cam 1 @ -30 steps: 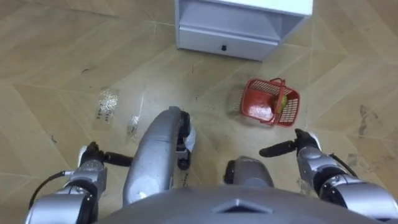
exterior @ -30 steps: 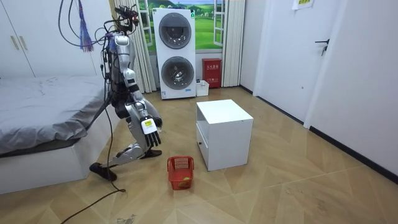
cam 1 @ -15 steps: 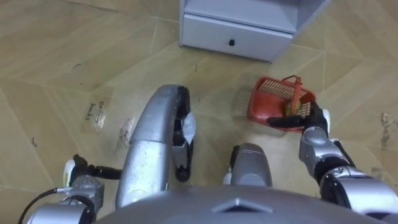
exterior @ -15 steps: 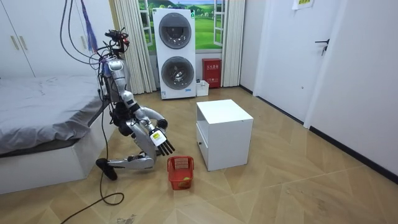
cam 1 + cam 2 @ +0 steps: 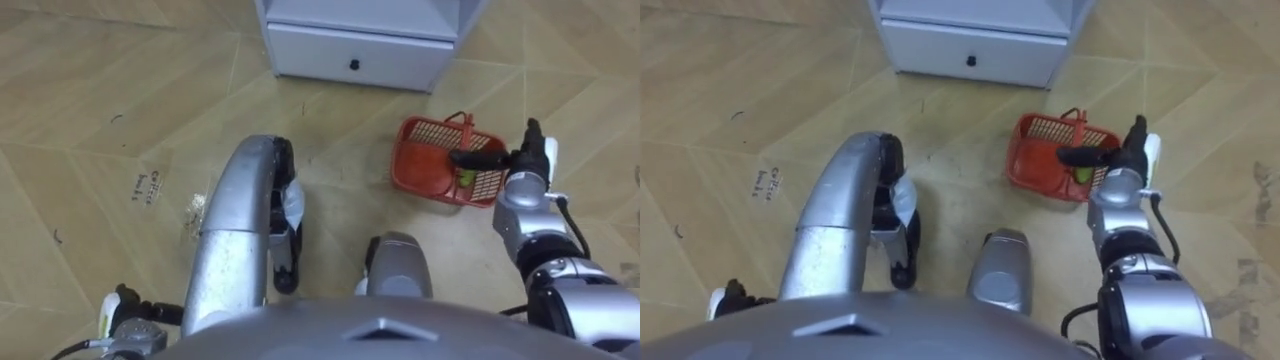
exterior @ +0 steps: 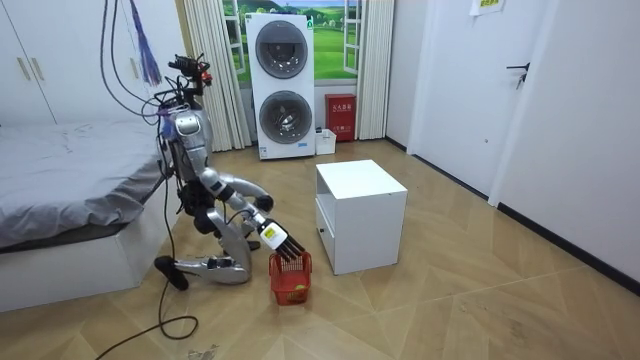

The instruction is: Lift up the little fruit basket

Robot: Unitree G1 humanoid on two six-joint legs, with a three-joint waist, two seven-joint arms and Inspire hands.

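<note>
Left robot hand point(image 5: 128, 303) sits low at the lower left by my knee, and I cannot tell how its fingers stand. Out ahead on the floor, just in front of the white cabinet point(image 5: 360, 45), there's the red basket point(image 5: 420, 162) with a greenish fruit point(image 5: 465, 180) in its right end. Right robot hand point(image 5: 522, 160) is wide, fingers straight, at the basket's right rim with the thumb point(image 5: 475, 158) stretched across over it, gripping nothing; the room view has me kneeling between bed point(image 6: 60, 180) and cabinet.
</note>
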